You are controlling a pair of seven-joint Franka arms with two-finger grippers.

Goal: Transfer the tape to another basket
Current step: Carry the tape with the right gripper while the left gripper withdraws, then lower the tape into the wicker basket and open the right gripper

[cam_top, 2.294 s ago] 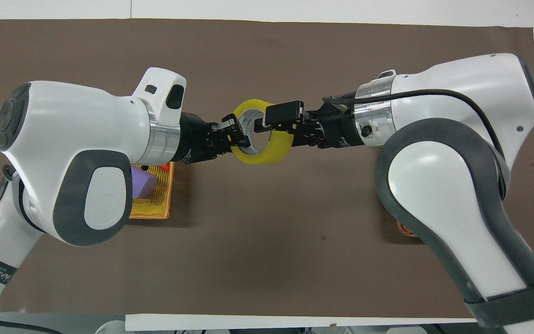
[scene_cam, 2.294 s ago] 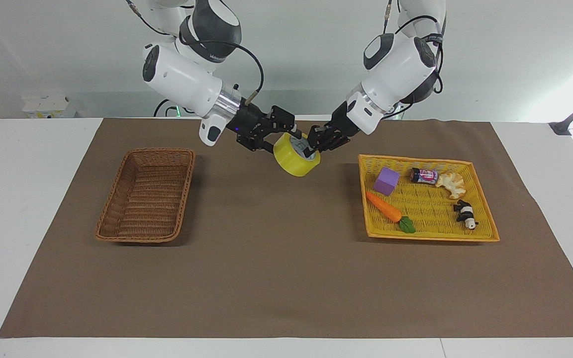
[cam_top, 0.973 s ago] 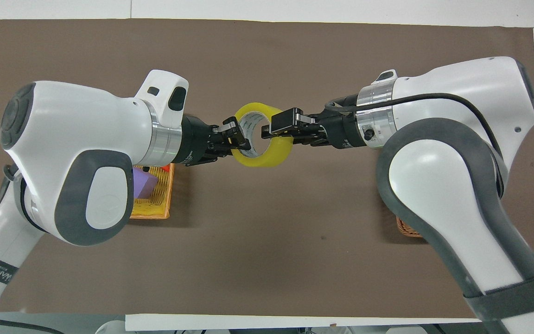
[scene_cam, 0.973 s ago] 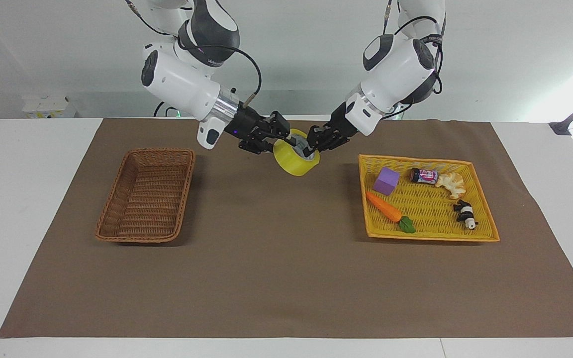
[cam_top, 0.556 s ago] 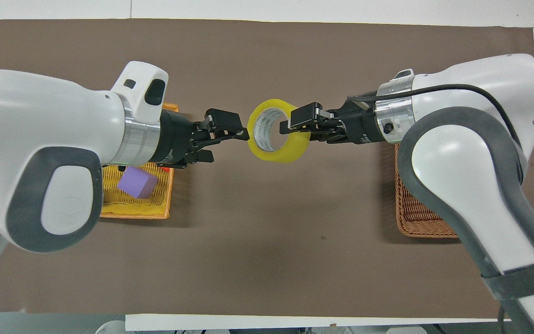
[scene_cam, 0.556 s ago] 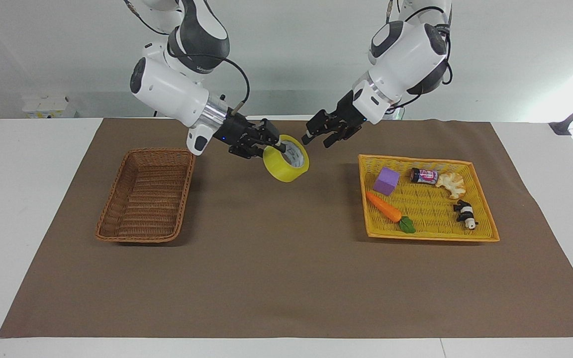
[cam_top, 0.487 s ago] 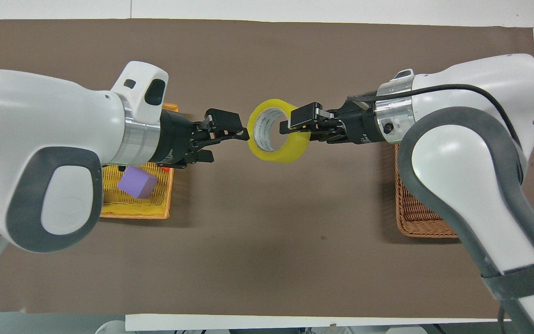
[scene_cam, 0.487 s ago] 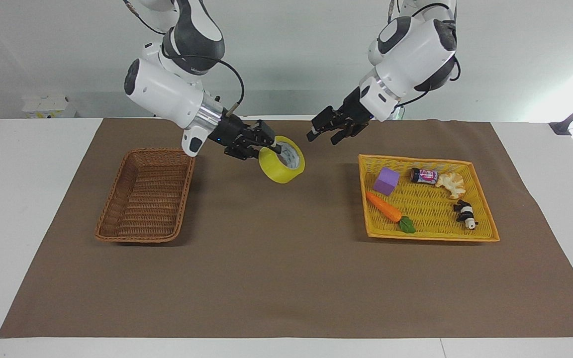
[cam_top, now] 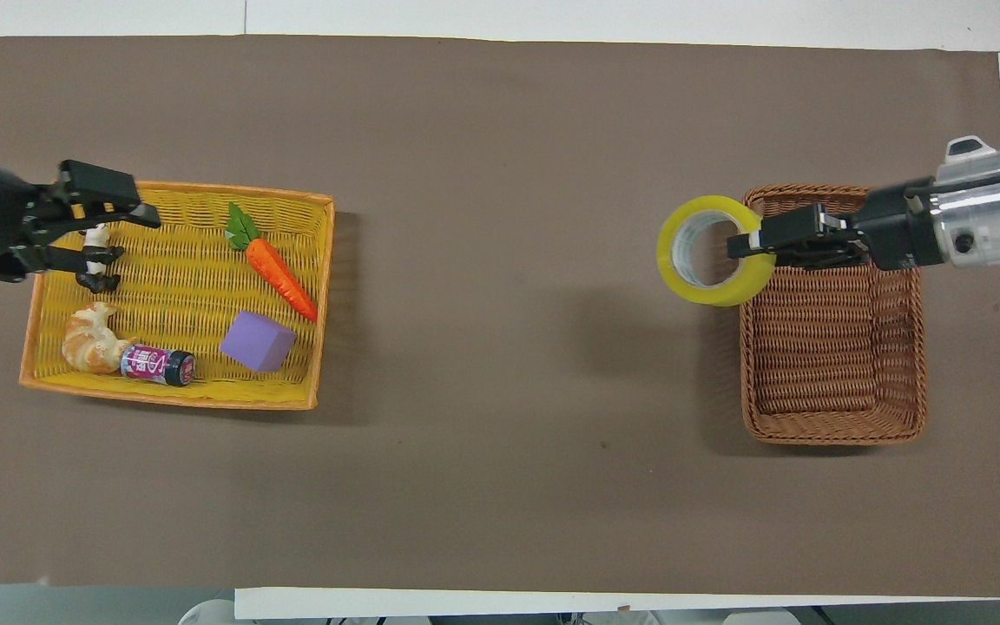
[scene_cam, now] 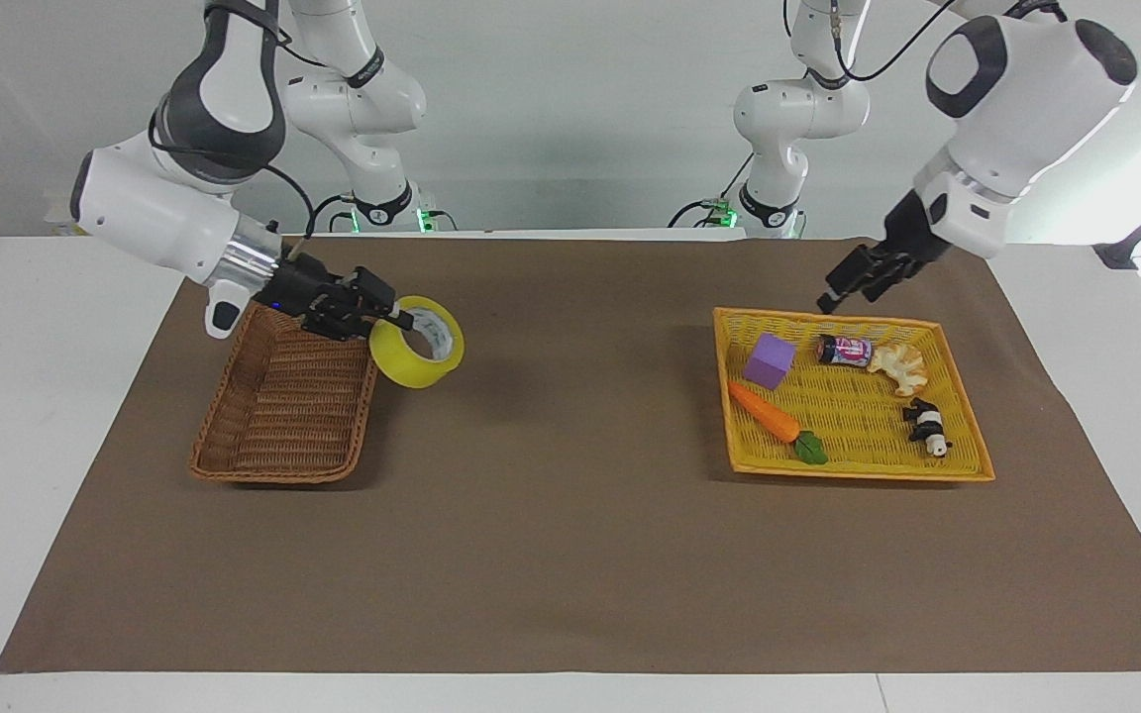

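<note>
The right tool (scene_cam: 394, 319) grips the tape (scene_cam: 417, 342) by its wall — one finger on each flat side — and holds it in the air, tilted, over the rim of the brown basket (scene_cam: 285, 391) at the side facing the middle of the surface (scene_cam: 570, 555). From overhead the roll (cam_top: 708, 250) overlaps the basket's (cam_top: 834, 365) rim corner, mostly over the brown mat rather than the basket floor; how high it hangs is hard to judge. The left tool (scene_cam: 833, 294) is up over the yellow tray (scene_cam: 853, 475), fingers spread wide and holding nothing. In the tray lie a purple block (scene_cam: 769, 360), a carrot (scene_cam: 767, 413), a small can (scene_cam: 845, 350), a croissant (scene_cam: 899, 365) and a panda figure (scene_cam: 927, 427).
</note>
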